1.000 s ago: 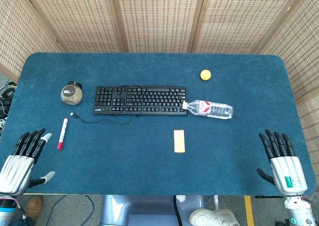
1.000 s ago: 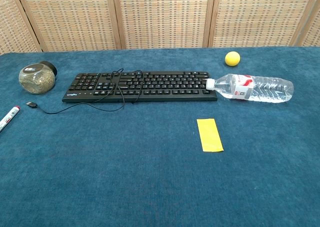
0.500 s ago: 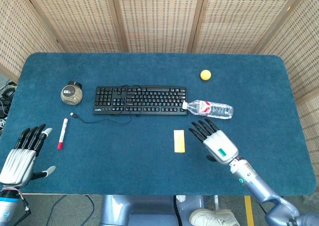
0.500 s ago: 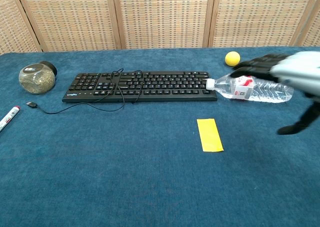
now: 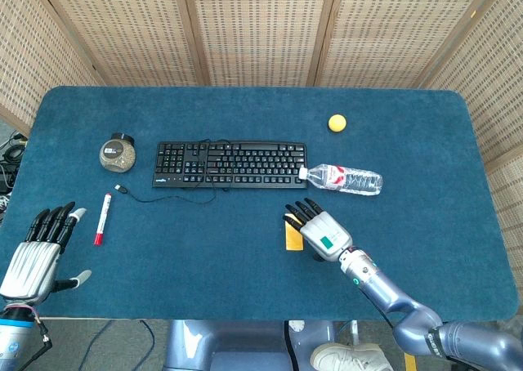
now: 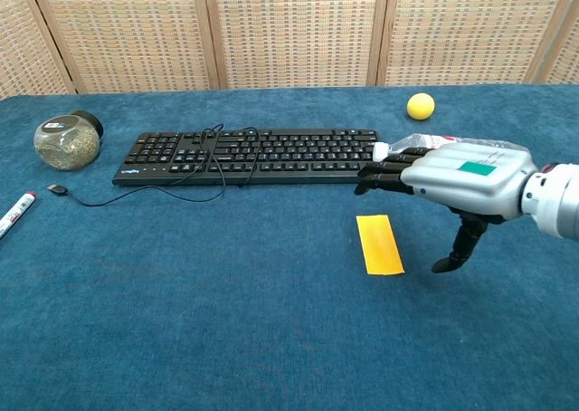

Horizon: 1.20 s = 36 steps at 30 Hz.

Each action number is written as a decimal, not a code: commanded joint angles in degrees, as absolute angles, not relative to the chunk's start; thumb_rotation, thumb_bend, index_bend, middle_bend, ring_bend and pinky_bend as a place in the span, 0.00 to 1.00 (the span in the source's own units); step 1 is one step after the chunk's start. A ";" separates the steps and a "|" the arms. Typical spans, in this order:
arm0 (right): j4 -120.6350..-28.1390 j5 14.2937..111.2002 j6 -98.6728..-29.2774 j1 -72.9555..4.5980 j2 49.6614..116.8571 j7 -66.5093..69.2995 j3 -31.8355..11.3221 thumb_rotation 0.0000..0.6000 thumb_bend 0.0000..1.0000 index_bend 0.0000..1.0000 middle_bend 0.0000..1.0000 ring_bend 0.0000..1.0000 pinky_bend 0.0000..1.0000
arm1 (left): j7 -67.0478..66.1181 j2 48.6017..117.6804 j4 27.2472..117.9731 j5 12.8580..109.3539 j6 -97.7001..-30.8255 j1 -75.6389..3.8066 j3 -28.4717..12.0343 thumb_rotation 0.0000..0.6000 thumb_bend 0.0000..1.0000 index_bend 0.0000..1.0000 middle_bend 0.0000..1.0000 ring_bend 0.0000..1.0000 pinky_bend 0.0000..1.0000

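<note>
Right hand (image 6: 452,180) spread flat, holding nothing — poised above the yellow card (image 6: 379,243), thumb down at its 3 o'clock. Left hand (image 5: 34,257) likewise unclenched, red marker (image 5: 101,218) at its 1 o'clock.

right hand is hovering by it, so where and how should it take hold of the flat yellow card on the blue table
The flat yellow rectangular card lies flush on the blue felt table, so no side gives purchase. Probably best to come from above with the right hand, now open over its right edge, and pinch across the narrow width near a short end, or press and slide it to lift a long edge.
</note>
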<state>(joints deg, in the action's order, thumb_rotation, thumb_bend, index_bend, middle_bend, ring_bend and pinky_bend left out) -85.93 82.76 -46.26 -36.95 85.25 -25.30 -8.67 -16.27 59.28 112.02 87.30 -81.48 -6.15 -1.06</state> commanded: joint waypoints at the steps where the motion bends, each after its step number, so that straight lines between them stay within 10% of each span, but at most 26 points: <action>1: -85.45 81.47 -45.93 -37.64 86.33 -26.54 -8.51 1.00 0.00 0.10 0.00 0.00 0.00 | -16.30 59.31 112.00 87.18 -81.41 -6.22 -1.04 1.00 0.00 0.00 0.00 0.00 0.00; 11: -83.74 75.88 -45.16 -40.47 90.72 -30.83 -8.89 1.00 0.17 0.10 0.00 0.00 0.00 | -16.30 59.24 112.16 86.90 -81.36 -6.44 -0.95 1.00 0.00 0.00 0.00 0.00 0.00; 36: -80.77 71.34 -47.59 -42.93 94.13 -35.40 -6.49 1.00 0.17 0.12 0.00 0.00 0.00 | -15.93 59.06 112.21 86.37 -81.40 -6.71 -0.80 1.00 0.00 0.00 0.00 0.00 0.00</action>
